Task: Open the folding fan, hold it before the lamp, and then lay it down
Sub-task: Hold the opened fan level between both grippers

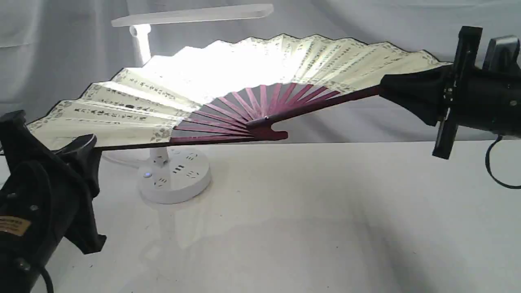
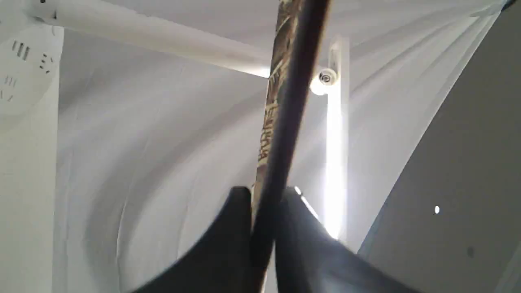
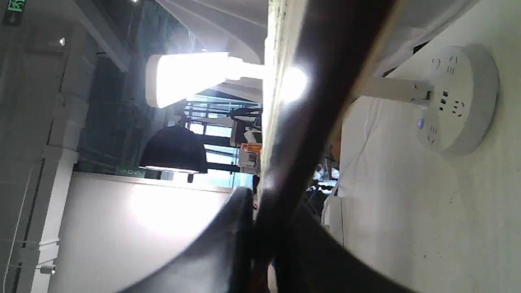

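Cream-leafed, spread wide: shows folding fan (image 1: 244,81) whole only from exterior, edge-on at wrists. Spans left-right before lamp (image 1: 175,179), pivot down. Clamped at end guards by left gripper (image 1: 91,145), right gripper (image 1: 383,88).

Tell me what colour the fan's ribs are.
On the folding fan, the ribs are dark maroon; exterior view shows it best.
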